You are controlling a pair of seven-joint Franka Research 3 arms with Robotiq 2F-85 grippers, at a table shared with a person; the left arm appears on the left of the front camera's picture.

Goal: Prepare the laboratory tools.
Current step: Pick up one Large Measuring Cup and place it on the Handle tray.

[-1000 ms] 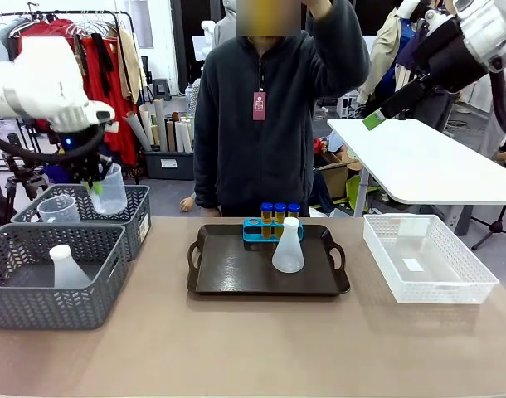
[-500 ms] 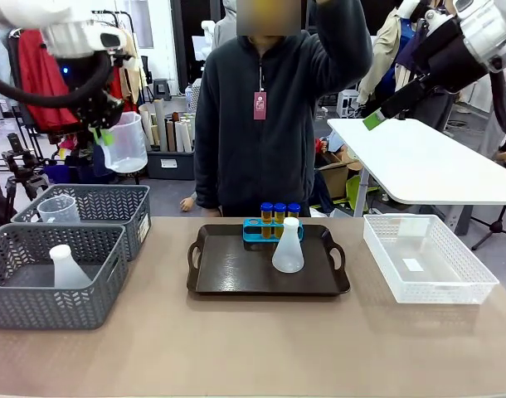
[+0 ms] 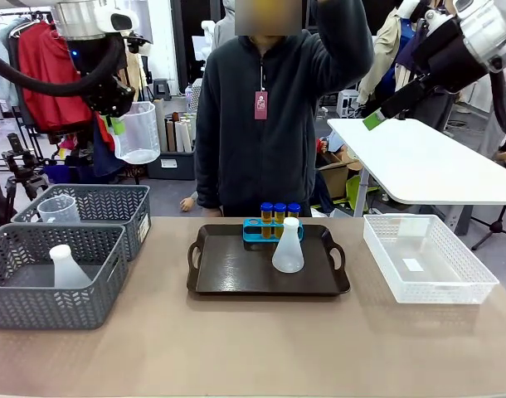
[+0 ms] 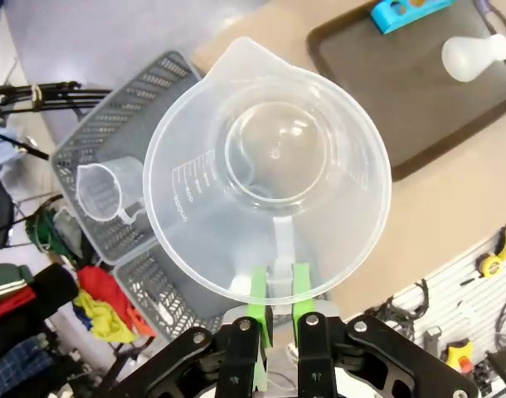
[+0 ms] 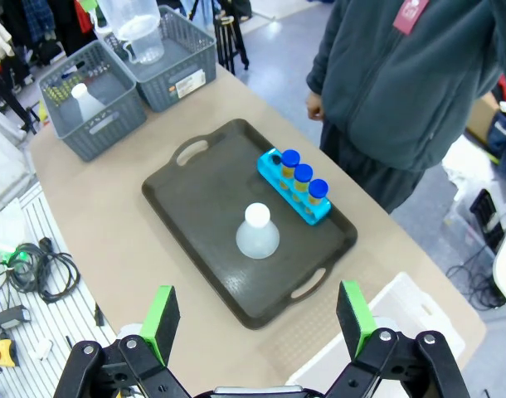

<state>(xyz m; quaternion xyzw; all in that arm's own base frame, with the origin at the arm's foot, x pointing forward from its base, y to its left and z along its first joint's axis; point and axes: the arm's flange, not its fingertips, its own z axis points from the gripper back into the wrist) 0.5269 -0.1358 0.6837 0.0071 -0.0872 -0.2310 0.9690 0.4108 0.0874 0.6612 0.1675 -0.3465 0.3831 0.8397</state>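
L fingers (image 4: 257,290) pinch the handle of the clear beaker (image 4: 270,166), green pads pressed to either side of it. L gripper (image 3: 114,124) hangs high over the table's (image 3: 253,348) left end, above the far grey basket (image 3: 120,199), with the beaker upright beside it, mouth up, clear of everything below. R fingers (image 5: 162,319) spread wide apart; R gripper (image 3: 376,118) is raised at upper right, well off the table. Dark tray (image 3: 236,274) at table centre. On it: conical flask (image 3: 288,247) upright, just in front of a blue rack (image 3: 255,229) at the tray's far edge, holding amber tubes (image 3: 279,211). 3 blue caps countable; flask blocks part of the rack from the front, but no more sit behind. Far basket holds a second beaker (image 3: 58,207); near grey basket (image 3: 54,307) holds a second flask (image 3: 68,267). White mesh bin (image 3: 427,282) at the table's right. Person (image 3: 270,124) stands at the far side behind the tray.
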